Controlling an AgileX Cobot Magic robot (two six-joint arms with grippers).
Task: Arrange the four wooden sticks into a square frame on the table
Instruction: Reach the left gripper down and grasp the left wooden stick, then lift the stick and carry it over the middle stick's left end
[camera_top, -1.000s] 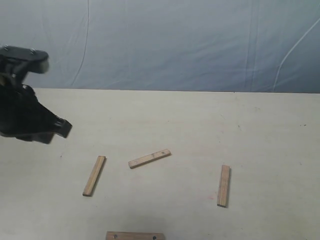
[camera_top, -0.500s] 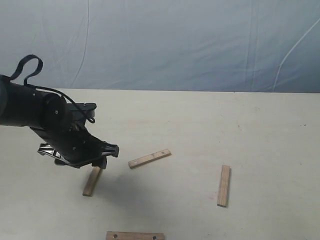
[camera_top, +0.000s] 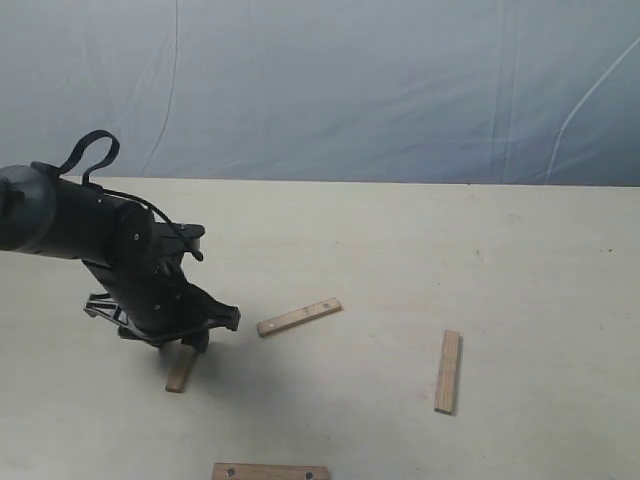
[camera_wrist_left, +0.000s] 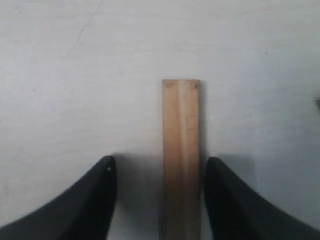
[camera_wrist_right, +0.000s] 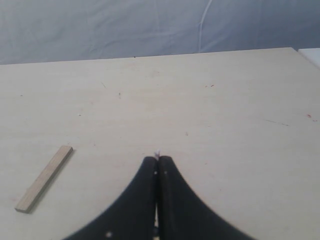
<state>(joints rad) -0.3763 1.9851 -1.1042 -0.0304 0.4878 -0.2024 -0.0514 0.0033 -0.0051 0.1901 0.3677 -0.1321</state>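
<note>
Left end effector (camera_wrist_left: 158, 164) spread; right (camera_wrist_right: 157, 160) seemingly closed.

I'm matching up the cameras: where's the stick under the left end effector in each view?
Exterior: lower left, stick poking out beneath the left end effector.
Left wrist: centre, between the fingers.
Right wrist: not in it; another stick there lies uncovered.
Shared landmark: the left end effector.

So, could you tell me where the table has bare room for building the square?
The pale cream table is bare along the blue-grey backdrop and between the slanted light-brown wooden stick and the right-hand stick. Crowded at left: the left gripper straddles the leftmost stick.
</note>
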